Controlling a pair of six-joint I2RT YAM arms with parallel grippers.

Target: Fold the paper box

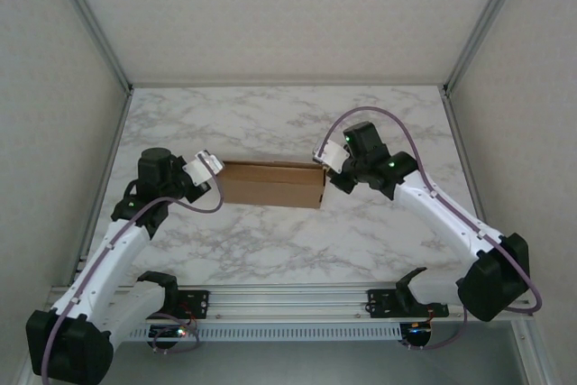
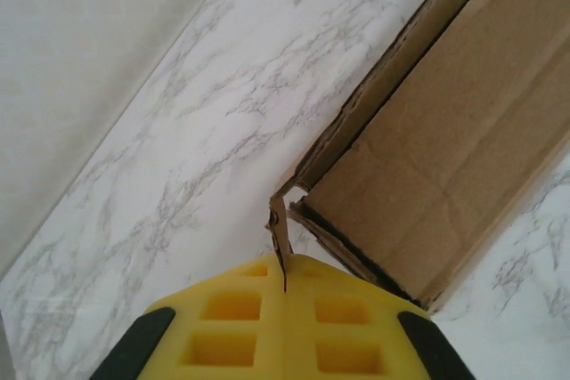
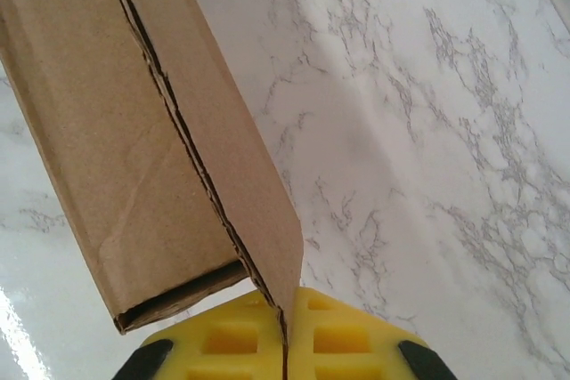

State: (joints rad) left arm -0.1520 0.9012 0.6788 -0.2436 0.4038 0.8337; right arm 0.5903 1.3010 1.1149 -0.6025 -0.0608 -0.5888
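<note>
- The left end effector has its two yellow fingers pressed together, pinching a thin torn tab of cardboard at the corner of the paper box.
- In the left wrist view, the box runs up and to the right from that end effector's tip. Its brown top panel is creased, and layered edges show along the side nearest the fingers.
- The right end effector is likewise closed on cardboard. The pointed lower end of a long flap goes straight into the seam between its yellow fingers.
- In the right wrist view, the box lies up and to the left of that end effector. An open end with a dark slot sits just left of the fingertips, and the flap stands on edge along the box's right side.
- In the top external view, the paper box is a compact brown rectangle lying between the two end effectors. The left one touches its left end, and the right one touches its upper right corner.
- The box is held above the white marbled worktop, which lies bare to the left of the left end effector and to the right of the right end effector.
</note>
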